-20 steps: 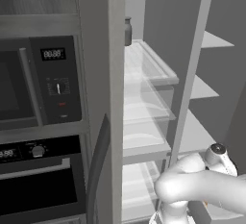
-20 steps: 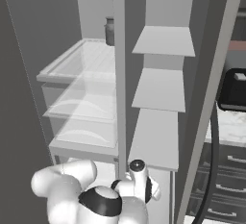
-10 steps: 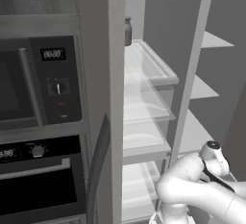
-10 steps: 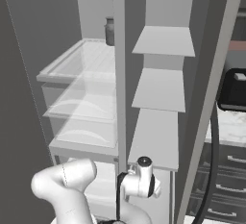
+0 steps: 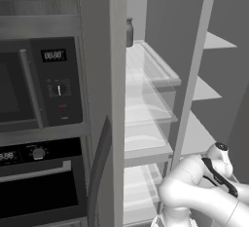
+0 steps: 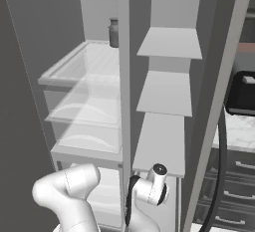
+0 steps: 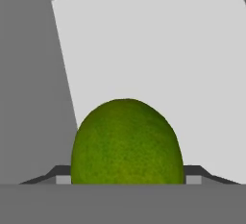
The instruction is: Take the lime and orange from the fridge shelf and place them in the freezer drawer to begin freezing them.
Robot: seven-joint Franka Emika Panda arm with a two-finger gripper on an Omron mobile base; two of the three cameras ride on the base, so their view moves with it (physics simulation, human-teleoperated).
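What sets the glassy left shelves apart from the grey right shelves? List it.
The glassy shelves are see-through; the grey shelves are opaque. The glassy shelves have raised rims like trays; the grey shelves are flat slabs. Both stack in tiers inside the fridge.

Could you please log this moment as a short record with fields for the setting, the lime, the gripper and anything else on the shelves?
setting: open fridge, arm low in front of it
lime: close before the hand camera, between the fingertips
gripper: shut on the lime, as far as the hand view shows
shelf: glassy top tray
jar: dark, upright at the back of the top tray
backdrop in hand view: pale flat surface and grey wall
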